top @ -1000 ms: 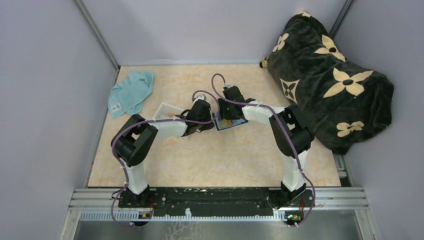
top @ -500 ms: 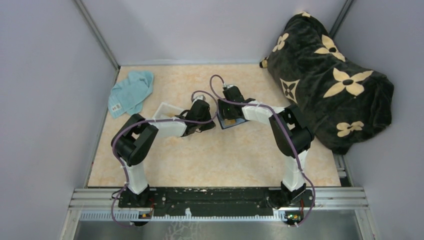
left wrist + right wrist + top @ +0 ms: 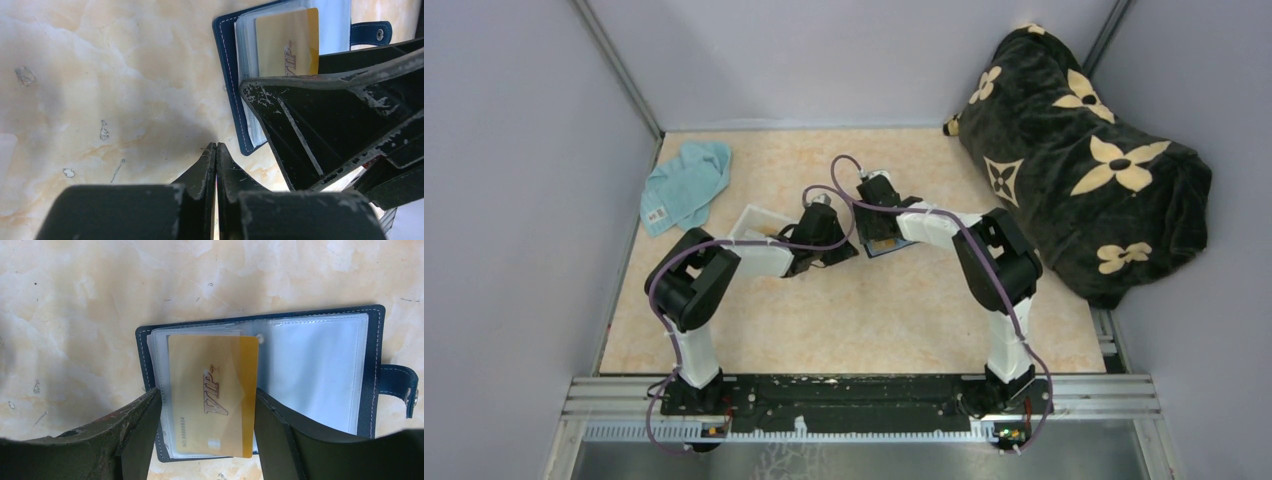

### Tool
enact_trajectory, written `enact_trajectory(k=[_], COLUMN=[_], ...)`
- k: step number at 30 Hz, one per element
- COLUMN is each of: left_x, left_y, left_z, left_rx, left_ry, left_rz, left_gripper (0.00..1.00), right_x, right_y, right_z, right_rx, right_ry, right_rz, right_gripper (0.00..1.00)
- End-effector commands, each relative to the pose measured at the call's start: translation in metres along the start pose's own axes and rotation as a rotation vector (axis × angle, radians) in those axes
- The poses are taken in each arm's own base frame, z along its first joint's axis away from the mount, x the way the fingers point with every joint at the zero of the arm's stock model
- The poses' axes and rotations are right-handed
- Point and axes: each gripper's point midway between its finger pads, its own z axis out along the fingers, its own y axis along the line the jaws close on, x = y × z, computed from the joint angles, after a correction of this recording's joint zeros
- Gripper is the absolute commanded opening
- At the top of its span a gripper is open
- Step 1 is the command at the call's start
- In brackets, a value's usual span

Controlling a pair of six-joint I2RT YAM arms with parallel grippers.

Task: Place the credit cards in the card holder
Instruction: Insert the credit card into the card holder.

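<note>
The navy card holder (image 3: 372,365) lies open on the table, its clear sleeves up; it also shows in the top view (image 3: 888,247) and the left wrist view (image 3: 227,75). A gold "VIP" card (image 3: 212,390) lies flat on its left page, one strip past the sleeve edge. My right gripper (image 3: 207,395) is open and straddles this card: the right finger is at its right edge, and a narrow gap shows on the left. My left gripper (image 3: 216,146) is shut and empty, tips on the table just left of the holder. The other cards are hidden.
A clear plastic tray (image 3: 749,220) stands left of the arms, partly under the left arm. A teal cloth (image 3: 686,185) lies at the back left. A large dark flower-print bundle (image 3: 1084,160) fills the right side. The holder's strap (image 3: 400,385) sticks out to the right.
My right gripper has shifted a little to the left over the holder. The left arm and the holder have barely moved.
</note>
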Motion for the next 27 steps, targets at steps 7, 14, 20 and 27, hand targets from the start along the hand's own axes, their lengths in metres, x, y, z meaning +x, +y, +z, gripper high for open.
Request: enact_trajectory(k=[7,14,20,27], left_x=[0.085,0.084,0.083,0.079], left_y=[0.095,0.097,0.096,0.098], left_z=[-0.015,-0.017,-0.018,-0.022], left_rx=[-0.283,-0.289,-0.286,-0.301], left_ry=[0.263,0.258,0.252,0.24], left_rz=[0.004,0.0,-0.004,-0.002], left_gripper=[0.07,0.08,0.08,0.1], right_x=[0.084,0.077,0.083,0.071], right_y=[-0.021,-0.022,-0.023,-0.02], right_z=[0.021,0.017,0.017,0.007], right_rx=[0.153,0.168,0.176,0.164], right_ry=[0.244,0.214,0.229,0.193], right_rz=[-0.118,-0.116,-0.137,-0.116], right_gripper=[0.66,0.55,0.55,0.63])
